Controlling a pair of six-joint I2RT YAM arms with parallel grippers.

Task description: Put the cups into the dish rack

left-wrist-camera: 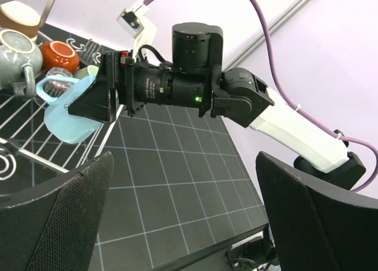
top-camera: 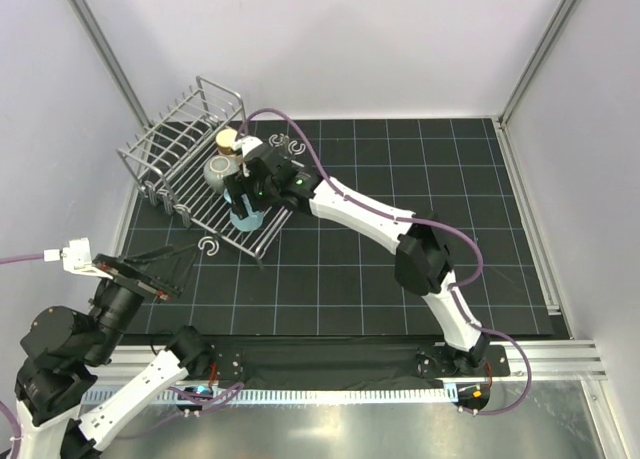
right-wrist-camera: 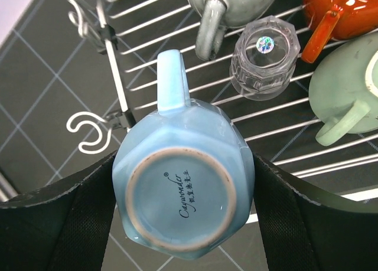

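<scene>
Right wrist shows blue cup (right-wrist-camera: 183, 188) base print (unseen overhead).

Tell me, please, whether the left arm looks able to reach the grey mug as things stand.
Probably, though tightly. The left gripper is open and faces the rack, and the grey mug is uncovered from above, but the right gripper, shut on the blue cup, sits close beside it.

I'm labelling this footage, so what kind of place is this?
Probably a robot test cell, not a kitchen: black gridded mat, bare walls with aluminium framing, and the dish rack sitting on the mat.
</scene>
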